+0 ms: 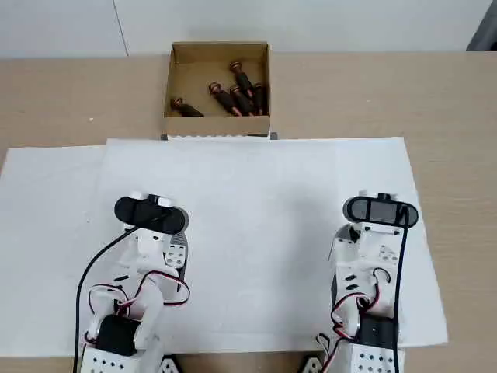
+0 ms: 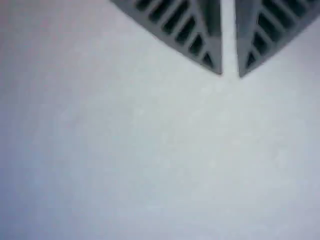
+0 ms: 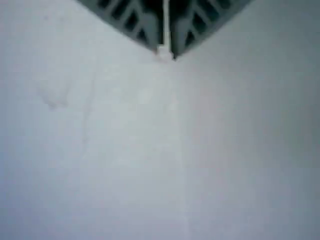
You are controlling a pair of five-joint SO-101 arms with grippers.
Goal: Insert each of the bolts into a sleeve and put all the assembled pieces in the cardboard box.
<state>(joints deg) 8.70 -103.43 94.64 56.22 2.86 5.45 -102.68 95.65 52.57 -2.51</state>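
The cardboard box (image 1: 216, 125) stands at the back of the table, in the middle. Several dark bolts in sleeves (image 1: 240, 96) lie inside it, most toward its right side and one (image 1: 186, 108) at its left. Both arms are folded back near the table's front edge, the left arm (image 1: 150, 225) and the right arm (image 1: 378, 225), far from the box. My left gripper (image 2: 230, 74) points down at bare white paper, its fingers nearly together with nothing between them. My right gripper (image 3: 164, 53) is shut just above the paper and holds nothing.
A large white paper sheet (image 1: 256, 202) covers the table from the box to the front edge. Bare wooden tabletop (image 1: 450, 101) shows at the back and right. Cables (image 1: 101, 264) run along both arms.
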